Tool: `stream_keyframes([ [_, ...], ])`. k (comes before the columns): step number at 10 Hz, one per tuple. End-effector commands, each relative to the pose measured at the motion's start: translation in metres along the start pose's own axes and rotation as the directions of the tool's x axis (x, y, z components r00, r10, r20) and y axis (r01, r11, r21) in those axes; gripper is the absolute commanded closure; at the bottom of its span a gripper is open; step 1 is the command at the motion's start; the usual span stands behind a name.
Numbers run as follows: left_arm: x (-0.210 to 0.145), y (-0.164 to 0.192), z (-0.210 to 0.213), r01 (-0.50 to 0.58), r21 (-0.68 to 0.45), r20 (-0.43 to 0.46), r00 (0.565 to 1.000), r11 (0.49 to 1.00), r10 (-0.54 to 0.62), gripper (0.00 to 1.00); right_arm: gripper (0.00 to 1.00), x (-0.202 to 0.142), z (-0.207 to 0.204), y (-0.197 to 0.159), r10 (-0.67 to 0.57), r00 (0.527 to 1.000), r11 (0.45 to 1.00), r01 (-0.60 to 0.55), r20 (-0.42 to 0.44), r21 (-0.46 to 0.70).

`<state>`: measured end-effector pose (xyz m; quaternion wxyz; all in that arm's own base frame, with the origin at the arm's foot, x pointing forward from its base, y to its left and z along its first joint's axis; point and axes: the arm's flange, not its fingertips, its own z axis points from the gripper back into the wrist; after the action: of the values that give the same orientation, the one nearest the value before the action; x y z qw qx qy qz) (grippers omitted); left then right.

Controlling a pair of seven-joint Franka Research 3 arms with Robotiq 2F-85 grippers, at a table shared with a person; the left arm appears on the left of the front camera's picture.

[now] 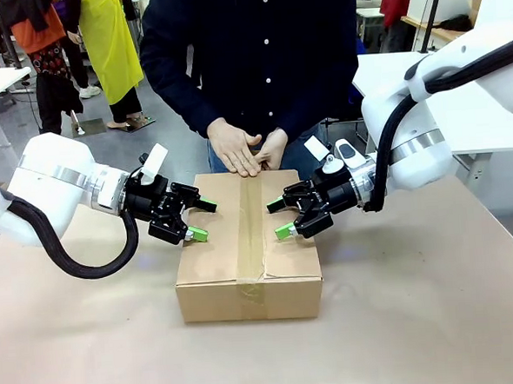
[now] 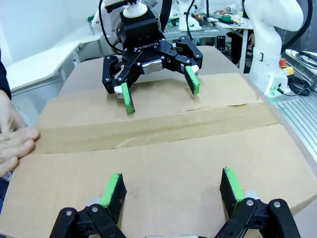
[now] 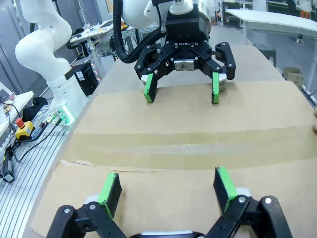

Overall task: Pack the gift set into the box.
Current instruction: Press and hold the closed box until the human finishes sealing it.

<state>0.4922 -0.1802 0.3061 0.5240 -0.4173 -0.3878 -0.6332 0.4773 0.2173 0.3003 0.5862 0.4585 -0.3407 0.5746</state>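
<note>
Seen from my console, the nearest ground is the bare brown table [image 1: 421, 321], and on it, at the middle, stands the box [image 1: 247, 271], closed, its flaps down and a strip of brown tape [image 1: 250, 236] running along the centre seam and over the near face. Above each flank of the lid hangs one arm: the left gripper [image 1: 200, 220] over the left flap and the right gripper [image 1: 279, 218] over the right flap, jaws of both spread wide with nothing between the green pads. In the left wrist view the fingertips [image 2: 113, 191] sit low over the cardboard, the tape band crosses the middle, and the opposing gripper faces me beyond it; whether any pad actually touches the lid I cannot tell. The gift set is not to be seen; I judge it to lie inside the sealed carton, so the packing reads as essentially complete. In the right wrist view a short ragged edge shows beside the tape near the box's end, which may be a spot where the strip has not bonded. Beyond the grippers, at the far rim of the lid, the person's hands [image 1: 243, 149] press flat on the tape. The chief risk, as I judge it, is a careless sideways withdrawal: a pad could snag a flap edge, lift the tape, or brush those hands.
</note>
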Motion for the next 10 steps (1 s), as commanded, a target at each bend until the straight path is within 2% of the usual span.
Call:
stream_keyframes([
  [1,-0.0013,-0.0009,-0.0009,0.005,0.002,-0.002,1.000,1.000,-0.005,0.00,0.00,-0.0032,-0.0008,0.0005,-0.008,1.000,1.000,0.008,-0.001,-0.003],
  [10,-0.0013,-0.0009,-0.0009,0.005,0.002,-0.002,1.000,1.000,-0.005,0.00,0.00,-0.0032,-0.0008,0.0005,-0.008,1.000,1.000,0.008,-0.001,-0.003],
])
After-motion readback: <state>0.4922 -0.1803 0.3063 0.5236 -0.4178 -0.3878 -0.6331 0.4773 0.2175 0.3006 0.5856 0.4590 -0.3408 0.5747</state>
